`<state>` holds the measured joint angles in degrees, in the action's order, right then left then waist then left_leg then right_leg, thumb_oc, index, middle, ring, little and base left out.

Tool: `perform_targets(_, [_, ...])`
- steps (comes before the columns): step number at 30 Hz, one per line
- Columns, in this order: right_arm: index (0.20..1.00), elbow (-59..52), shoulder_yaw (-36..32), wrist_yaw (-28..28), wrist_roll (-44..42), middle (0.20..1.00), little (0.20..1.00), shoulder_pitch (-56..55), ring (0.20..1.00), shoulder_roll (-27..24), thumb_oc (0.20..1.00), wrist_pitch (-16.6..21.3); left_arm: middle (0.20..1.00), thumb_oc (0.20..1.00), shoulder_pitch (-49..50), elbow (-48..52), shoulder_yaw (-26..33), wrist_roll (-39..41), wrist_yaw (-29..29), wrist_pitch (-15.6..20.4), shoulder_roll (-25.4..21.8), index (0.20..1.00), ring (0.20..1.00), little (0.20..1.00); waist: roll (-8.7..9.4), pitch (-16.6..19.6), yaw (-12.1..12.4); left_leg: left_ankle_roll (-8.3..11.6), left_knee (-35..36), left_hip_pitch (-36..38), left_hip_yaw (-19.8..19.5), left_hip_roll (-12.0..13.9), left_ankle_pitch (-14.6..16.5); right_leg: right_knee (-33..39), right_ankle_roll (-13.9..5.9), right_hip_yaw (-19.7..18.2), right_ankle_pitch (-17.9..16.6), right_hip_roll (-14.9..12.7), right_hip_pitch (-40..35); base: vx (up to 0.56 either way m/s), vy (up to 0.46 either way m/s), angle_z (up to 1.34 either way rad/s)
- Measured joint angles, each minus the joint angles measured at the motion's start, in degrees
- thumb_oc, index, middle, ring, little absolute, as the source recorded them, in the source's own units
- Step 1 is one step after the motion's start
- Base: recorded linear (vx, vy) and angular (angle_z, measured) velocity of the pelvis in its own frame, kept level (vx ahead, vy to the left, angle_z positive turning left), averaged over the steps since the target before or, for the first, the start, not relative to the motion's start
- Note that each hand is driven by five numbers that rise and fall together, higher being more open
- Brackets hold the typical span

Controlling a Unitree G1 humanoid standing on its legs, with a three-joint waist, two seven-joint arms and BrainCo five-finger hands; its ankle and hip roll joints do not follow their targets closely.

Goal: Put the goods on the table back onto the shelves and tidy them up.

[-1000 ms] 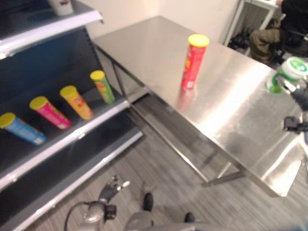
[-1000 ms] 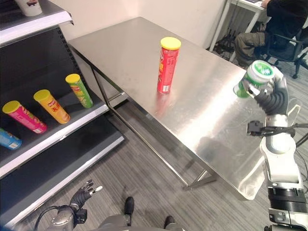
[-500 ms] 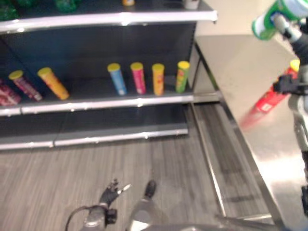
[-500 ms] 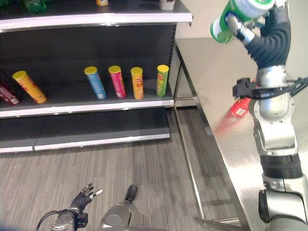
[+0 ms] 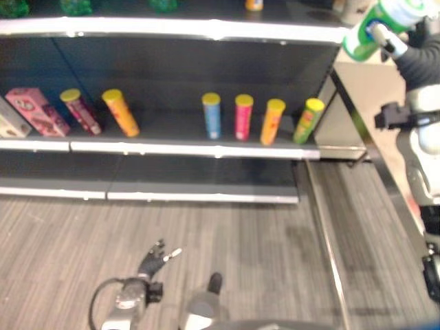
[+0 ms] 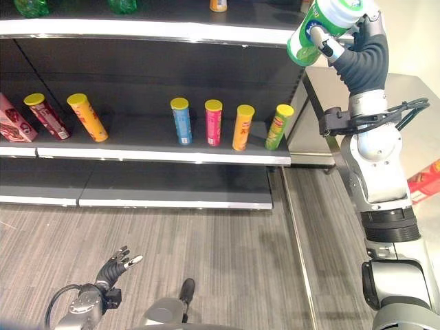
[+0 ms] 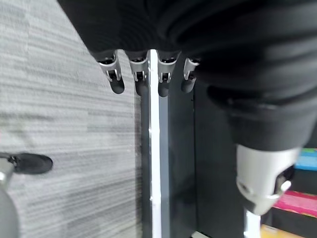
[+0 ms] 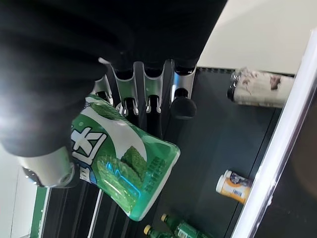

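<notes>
The green-and-white plastic canister with a white lid [image 6: 323, 27] is held up in the air by the right hand [image 6: 357, 48], tilted with its base toward the top shelf [image 6: 158, 31] of the dark metal shelving unit, level with that shelf's right end. In the right wrist view the fingers [image 8: 148, 99] are curled round the canister's [image 8: 126, 173] body, grasping it, with the thumb on its other side. Past them on the top shelf stand a white-and-dark cylindrical tub, a small orange-and-white bottle [image 8: 237, 186] and green bottles [image 8: 178, 229].

On the middle shelf [image 6: 172, 157], four crisp tubes with yellow lids stand in a row: blue [image 6: 181, 121], pink [image 6: 214, 123], orange [image 6: 242, 127] and green [image 6: 278, 127], the green one leaning. Further left are another orange tube [image 6: 86, 117], a dark red tube [image 6: 45, 115] and a pink box [image 6: 10, 122].

At the right, the steel worktop [image 6: 385, 89] carries a red tube [image 6: 426, 180] at the view's edge.

The left hand [image 6: 113, 267] hangs low over the grey floor [image 6: 227, 254], its fingers [image 7: 116, 82] loosely extended and released, grasping nothing.
</notes>
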<state>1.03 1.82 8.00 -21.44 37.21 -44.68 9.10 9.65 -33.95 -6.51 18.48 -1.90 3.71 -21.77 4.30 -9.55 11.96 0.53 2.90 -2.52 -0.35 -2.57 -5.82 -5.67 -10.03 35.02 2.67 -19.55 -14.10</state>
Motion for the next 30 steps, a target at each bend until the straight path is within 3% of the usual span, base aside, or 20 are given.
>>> perform_targets(2, [0.2, 0.54, -0.03, 0.36, -0.08, 0.2, 0.2, -0.01, 0.2, -0.92, 0.2, -0.88, 1.0, 1.0, 0.51, 0.01, -0.92, -0.27, -0.13, -0.17, 0.26, 1.0, 1.0, 1.0, -1.67, 0.26, -1.48, -2.57, -1.13, 0.36, -0.94, -1.63, 1.74, -9.73, 0.2, -1.11, 0.11, -3.76, 2.09, 0.05, 0.313, 0.6])
perform_targets(3, [0.2, 0.75, 0.28, 0.5, -0.09, 0.2, 0.2, -0.04, 0.2, -2.63, 0.2, -1.11, 1.0, 1.0, 1.04, 0.29, -2.45, -1.42, -0.17, -0.12, -0.78, 1.0, 1.0, 1.0, -2.34, 0.64, -2.2, -3.9, -1.22, 1.35, -1.54, -3.24, 0.89, -18.67, 1.51, -6.0, -0.88, -7.05, 4.79, 0.01, 0.174, 0.61])
perform_targets(4, [0.2, 0.78, 0.42, 0.56, -0.09, 0.2, 0.2, -0.18, 0.2, -3.29, 0.2, -1.06, 1.0, 1.0, 0.97, 0.3, -2.55, -1.65, -0.19, -0.1, -1.33, 1.0, 1.0, 1.0, -2.4, 0.95, -2.46, -4.14, -1.38, 1.95, -1.88, -3.65, 0.79, -21.46, 1.4, -9.18, -0.27, -8.24, 6.46, 0.01, 0.1, 0.55])
perform_targets(5, [0.2, 0.79, 1.12, 0.4, -0.1, 0.2, 0.2, -0.26, 0.2, -4.9, 0.2, -0.98, 1.0, 1.0, 0.79, 0.44, -2.25, -1.66, -0.07, -0.14, -2.58, 1.0, 1.0, 1.0, -2.02, 1.32, -2.91, -6.08, -1.15, 2.11, -3.42, -3.93, 0.32, -22.17, 1.49, -14.79, 2.81, -6.05, 9.8, 0.11, 0.017, 0.44])
perform_targets(6, [0.2, 1.0, 1.86, 0.34, -0.11, 0.2, 0.2, -0.19, 0.2, -5.84, 0.2, -1.01, 1.0, 1.0, 0.69, 0.58, -2.19, -1.66, -0.12, -0.14, -3.33, 1.0, 1.0, 1.0, -2.02, 1.31, -3.37, -5.86, -0.96, 1.98, -4.68, -3.7, 0.49, -20.75, 1.36, -16.77, 4.26, -3.93, 10.92, 0.13, -0.034, 0.42])
perform_targets(7, [0.2, 2.82, 3.07, -0.15, -0.31, 0.2, 0.2, 1.07, 0.2, -6.67, 0.2, -0.92, 1.0, 1.0, 0.57, 0.79, -1.86, -1.64, -0.12, -0.16, -3.83, 1.0, 1.0, 1.0, -1.98, 1.3, -3.59, -5.87, -1.0, 1.6, -5.49, -2.7, 0.49, -14.02, -0.14, -19.53, 5.83, 1.14, 13.65, 0.22, -0.061, 0.31])
perform_targets(8, [0.2, 4.13, 3.45, -0.19, -0.97, 0.2, 0.2, 2.02, 0.2, -6.68, 0.2, -0.92, 1.0, 1.0, 0.51, 0.86, -1.83, -1.63, -0.11, -0.16, -3.88, 1.0, 1.0, 1.0, -2.18, 1.17, -3.57, -5.88, -1.01, 1.41, -5.68, -1.78, 0.53, -9.98, -0.35, -20.5, 5.9, 3.81, 15.25, 0.18, -0.049, 0.15])
perform_targets(9, [0.2, 4.87, 3.43, -0.14, -1.3, 0.2, 0.2, 2.36, 0.2, -6.66, 0.2, -0.97, 1.0, 1.0, 0.54, 0.98, -1.92, -1.64, -0.16, -0.18, -3.98, 1.0, 1.0, 1.0, -2.27, 1.14, -3.61, -5.86, -1.04, 1.19, -5.63, -1.45, 0.53, -7.45, -0.59, -20.51, 5.52, 5.22, 15.76, 0.28, -0.029, 0.53])
perform_targets(10, [0.2, 5.9, 3.57, -0.03, -2.42, 0.2, 0.2, 2.51, 0.2, -8.18, 0.2, -0.96, 1.0, 1.0, -0.78, 0.23, -2.43, -1.61, -0.17, -0.3, -3.16, 1.0, 1.0, 1.0, -2.48, 0.57, -5.28, -5.69, -2.59, -0.23, -8.89, -1.52, 0.9, -1.52, -2.19, -25.69, 3.19, 10.81, 20.35, 0.22, -0.017, 0.8])
perform_targets(11, [0.2, 5.85, 3.55, -0.02, -2.45, 0.2, 0.2, 2.49, 0.2, -8.82, 0.2, -0.96, 1.0, 1.0, -1.15, 0.02, -2.43, -1.61, -0.37, -0.37, -2.57, 1.0, 1.0, 1.0, -2.44, 0.16, -6.07, -5.8, -2.61, -0.33, -9.99, -1.94, 0.98, -0.3, -1.39, -26.35, 1.98, 11.95, 22.74, 0.23, -0.022, 0.89])
perform_targets(13, [0.2, 5.76, 3.59, -0.01, -2.56, 0.2, 0.2, 3.15, 0.2, -10.17, 0.2, -0.92, 1.0, 1.0, -1.73, 0.07, -2.54, -1.59, -0.47, -0.38, -1.47, 1.0, 1.0, 1.0, -1.32, -0.45, -6.71, -5.73, -2.99, -0.41, -12.2, -3.46, 1.21, 2.91, -2.59, -28.84, -1.13, 13.71, 25.04, 0.13, -0.063, 0.74])
perform_targets(17, [0.2, 9.38, 4.27, 0.05, -3.49, 0.2, 0.2, 7.28, 0.2, -12.29, 0.2, -0.49, 1.0, 1.0, -1.34, 0.47, -2.62, -1.59, -0.25, -0.17, -1.08, 1.0, 1.0, 1.0, 0.28, -0.56, -5.26, -5.49, -0.81, 1.69, -16.54, -4.69, 1.42, 0.29, 0.87, -27.11, -2.94, 13.0, 25.46, 0.27, -0.201, 0.95])
perform_targets(20, [0.2, 11.58, 4.29, -0.1, -3.5, 0.2, 0.2, 7.41, 0.2, -15.9, 0.2, -0.63, 1.0, 1.0, -1.03, 0.65, -2.56, -1.44, -0.01, -0.31, -1.65, 1.0, 1.0, 1.0, 2.1, -0.91, -5.4, -2.24, -2.47, 0.92, -19.43, -3.36, 4.01, 1.76, 2.07, -22.9, -3.91, 13.12, 24.08, 0.23, -0.216, 1.28])
perform_targets(21, [0.2, 12.69, 4.58, -0.21, -3.55, 0.2, 0.2, 7.42, 0.2, -15.92, 0.2, -0.7, 1.0, 1.0, -0.61, 0.46, -2.69, -1.44, -0.03, -0.56, -1.35, 1.0, 1.0, 1.0, 2.32, -0.58, -5.16, 0.65, -6.52, 1.52, -18.36, -1.7, 6.07, 2.14, 2.67, -20.78, -3.35, 13.79, 23.09, 0.29, -0.272, 0.73])
perform_targets(22, [0.2, 12.77, 4.13, -0.15, -3.85, 0.2, 0.2, 7.44, 0.2, -16.0, 0.2, -0.83, 1.0, 1.0, 0.29, 1.13, -2.55, -1.43, -0.1, -0.55, -1.15, 1.0, 1.0, 1.0, 1.23, -0.23, -5.21, 1.04, -6.07, 3.81, -17.02, 1.74, 9.38, 3.47, 3.08, -17.94, -3.32, 15.56, 21.36, 0.16, -0.142, 0.34])
perform_targets(25, [0.2, 14.57, 4.79, -0.33, -4.66, 0.2, 0.2, 8.1, 0.2, -15.17, 0.2, -0.73, 1.0, 1.0, 1.57, 1.54, -2.08, -1.41, -0.03, -0.67, -2.04, 1.0, 1.0, 1.0, 3.16, -1.11, -3.61, 2.91, -9.45, 4.9, -16.06, 3.03, 10.69, 3.61, 5.78, -19.08, -3.22, 17.69, 19.26, 0.05, -0.028, -0.19])
perform_targets(26, [0.2, 18.44, 6.9, -0.39, -4.98, 0.2, 0.2, 10.64, 0.2, -15.24, 0.2, -0.7, 1.0, 1.0, 1.54, 0.99, -2.17, -1.37, -0.05, -0.72, -2.19, 1.0, 1.0, 1.0, 4.47, -1.86, -2.86, 4.34, -19.61, 1.71, -16.17, 0.96, 11.75, 4.45, 8.91, -20.58, -3.99, 17.46, 17.09, 0.04, 0.042, -0.19])
perform_targets(27, [0.2, 20.03, 7.79, -0.42, -5.72, 0.2, 0.2, 12.14, 0.2, -15.28, 0.2, -0.96, 1.0, 1.0, 1.54, 0.63, -2.25, -1.32, 0.02, -0.76, -2.06, 1.0, 1.0, 1.0, 5.41, -1.71, -2.99, 4.58, -23.27, 0.14, -15.79, 0.12, 12.44, 5.64, 11.4, -20.59, -5.68, 17.03, 15.68, 0.07, 0.026, -0.09])
perform_targets(29, [0.2, 20.84, 7.79, -0.26, -6.75, 0.2, 0.2, 12.9, 0.2, -15.38, 0.2, -0.84, 1.0, 1.0, 1.43, 0.35, -2.3, -1.07, 0.04, -0.77, -2.02, 1.0, 1.0, 1.0, 4.86, -1.38, -3.6, 4.44, -20.62, -0.94, -14.42, 2.34, 13.0, 8.02, 12.4, -20.11, -5.89, 17.82, 14.29, 0.11, 0.083, 0.05])
perform_targets(30, [0.2, 20.96, 7.89, -0.24, -7.01, 0.2, 0.2, 13.11, 0.2, -15.41, 0.2, -1.05, 1.0, 1.0, 1.05, 0.29, -2.11, -1.02, 0.18, -0.79, -1.88, 1.0, 1.0, 1.0, 4.54, -1.62, -3.76, 4.9, -14.97, -1.88, -13.33, 4.4, 12.56, 8.68, 12.04, -20.66, -6.21, 18.18, 14.25, 0.16, 0.184, 0.01])
